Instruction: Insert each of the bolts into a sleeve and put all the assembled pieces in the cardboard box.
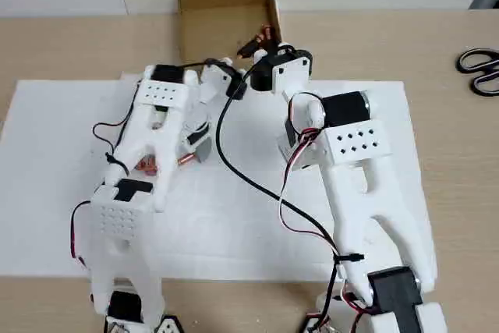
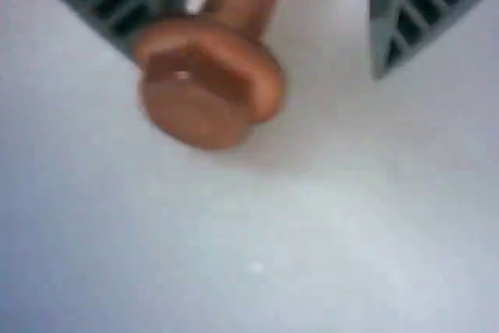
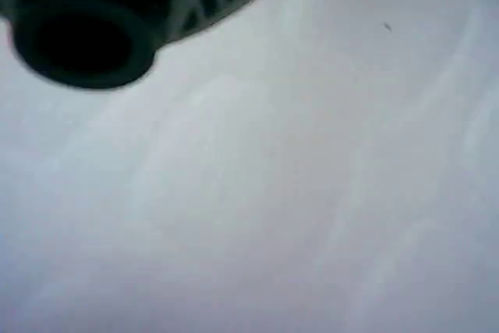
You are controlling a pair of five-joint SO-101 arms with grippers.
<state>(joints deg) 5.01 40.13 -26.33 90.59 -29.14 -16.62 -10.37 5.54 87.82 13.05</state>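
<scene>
**A:** Start at the left. What are the left jaws doing?

**B:** The left arm (image 1: 148, 146) bends down over the white sheet (image 1: 257, 216). The left jaws stand apart, with a copper bolt (image 2: 207, 91) in the gap.

**A:** How does the bolt lie?

**B:** It lies on its side on the sheet. Its hex head is level with the jaw tips and faces the wrist camera, and the shank runs back into the gap, so its long axis follows the jaws. The head is against one jaw and clear of the other.

**A:** And the middle?

**B:** The cardboard box (image 1: 204, 27) sits open on the counter (image 1: 437, 44), just past the sheet's far edge. Dark and copper pieces (image 1: 261, 39) show by its right wall, but they are too small to make out.

**A:** What about the right?

**B:** The right arm (image 1: 366, 193) leans in over the sheet. A black sleeve (image 3: 82, 44) sits beside one ribbed jaw with its round open end facing the wrist camera, so its axis points that way. I cannot tell whether the right jaws are clamped on it.

**A:** Anything farther right?

**B:** Scissors (image 1: 479, 72) lie on the bare counter.
</scene>
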